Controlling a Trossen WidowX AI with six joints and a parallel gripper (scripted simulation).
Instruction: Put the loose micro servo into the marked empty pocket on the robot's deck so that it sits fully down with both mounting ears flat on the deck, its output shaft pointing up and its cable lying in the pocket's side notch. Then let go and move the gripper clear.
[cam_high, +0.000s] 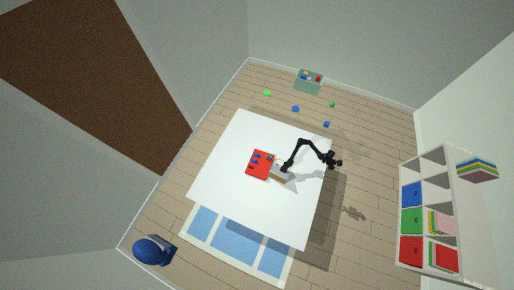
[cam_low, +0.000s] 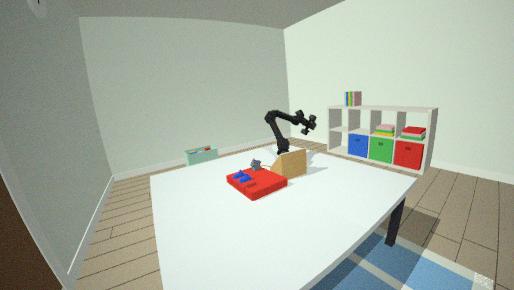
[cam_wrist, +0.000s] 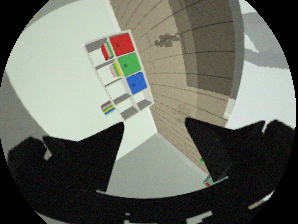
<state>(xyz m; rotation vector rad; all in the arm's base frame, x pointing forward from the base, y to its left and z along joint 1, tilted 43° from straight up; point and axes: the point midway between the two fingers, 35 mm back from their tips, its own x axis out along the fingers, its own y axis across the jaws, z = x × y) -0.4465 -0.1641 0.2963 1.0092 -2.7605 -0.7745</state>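
The red deck (cam_high: 259, 172) (cam_low: 270, 186) lies on the white table. Two blue servos (cam_high: 254, 161) (cam_low: 245, 179) sit in it side by side. A dark pocket (cam_high: 251, 167) (cam_low: 251, 185) shows beside them. A small grey piece (cam_high: 270, 157) (cam_low: 256, 164) is at the deck's rear corner, with a thin orange cable running off beside it. It is too small to tell whether it is the loose servo or how it is turned. My gripper (cam_high: 336, 164) (cam_low: 310, 125) (cam_wrist: 155, 123) is open and empty, raised high and far from the deck, pointing away from it.
A tan block (cam_high: 278, 176) (cam_low: 294, 165) with a sloped side stands between the deck and the arm's base (cam_high: 285, 168) (cam_low: 283, 146). The white table (cam_high: 225, 185) (cam_low: 200, 225) carries them. A shelf (cam_high: 427, 200) (cam_low: 382, 109) (cam_wrist: 120, 75) stands off beyond the table.
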